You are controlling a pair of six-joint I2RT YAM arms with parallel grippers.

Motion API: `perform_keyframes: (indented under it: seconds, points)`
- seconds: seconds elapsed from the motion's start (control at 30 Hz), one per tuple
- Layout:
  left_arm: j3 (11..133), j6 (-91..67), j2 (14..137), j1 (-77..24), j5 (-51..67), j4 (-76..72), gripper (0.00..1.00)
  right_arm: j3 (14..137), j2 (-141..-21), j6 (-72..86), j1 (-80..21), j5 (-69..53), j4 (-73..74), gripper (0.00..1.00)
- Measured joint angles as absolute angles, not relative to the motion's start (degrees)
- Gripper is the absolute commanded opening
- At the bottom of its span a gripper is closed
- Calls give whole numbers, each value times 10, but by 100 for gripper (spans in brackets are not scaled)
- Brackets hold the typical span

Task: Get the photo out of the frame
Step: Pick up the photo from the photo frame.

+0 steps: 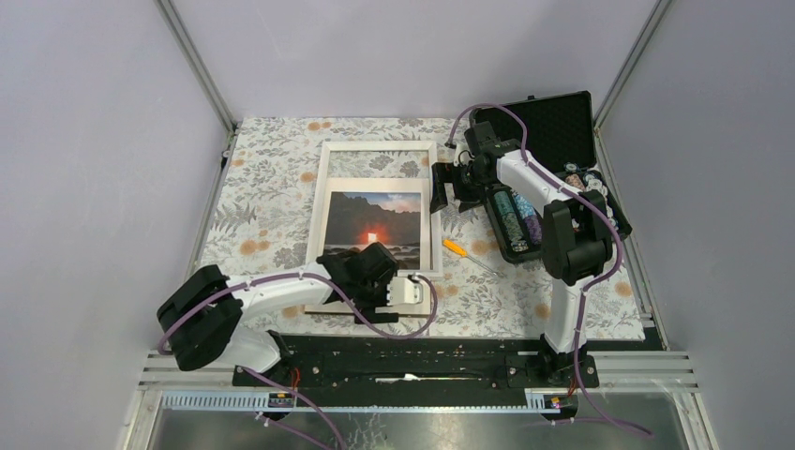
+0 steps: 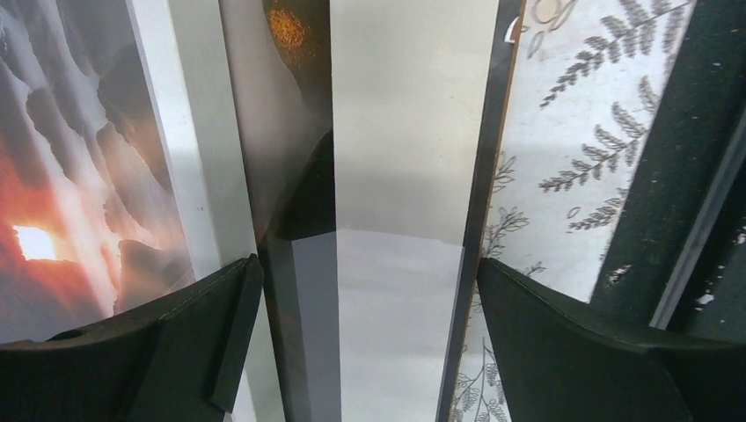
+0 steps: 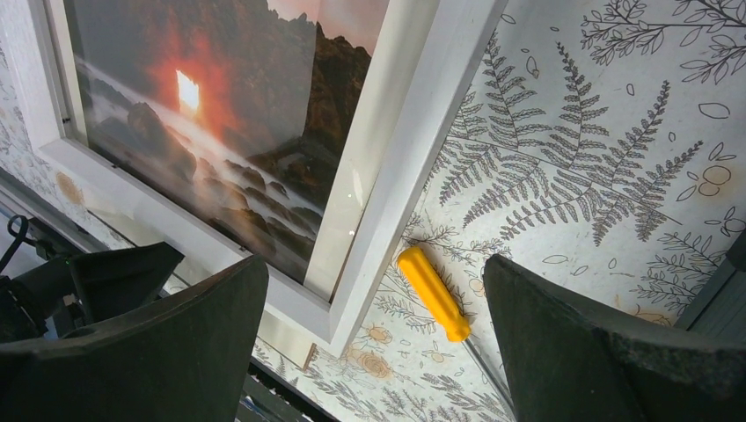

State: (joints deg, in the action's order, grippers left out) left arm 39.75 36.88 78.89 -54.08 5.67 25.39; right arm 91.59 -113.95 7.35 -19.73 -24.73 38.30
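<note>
White frame [image 1: 379, 147] was seen lying flat, photo [image 1: 375, 225] inside its near half. Left hand [image 2: 365, 272], released, was poised at the frame's near edge; right hand [image 3: 374, 264], released, beside it. A gentle edge-lift was called for.

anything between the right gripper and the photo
Yes. The white side rail of the frame runs between the open right gripper and the photo. A yellow screwdriver lies on the cloth just outside that rail, below the gripper. Whether glass covers the photo is unclear.
</note>
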Motion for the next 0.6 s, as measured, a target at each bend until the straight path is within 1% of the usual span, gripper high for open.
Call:
perform_keyframes:
  seconds: [0.33, 0.6]
  points:
    - [424, 389, 818, -485, 87, 268, 99, 916, -1140, 74, -197, -248, 383, 100]
    - [443, 405, 819, -477, 111, 285, 99, 916, -1140, 74, -197, -250, 383, 100]
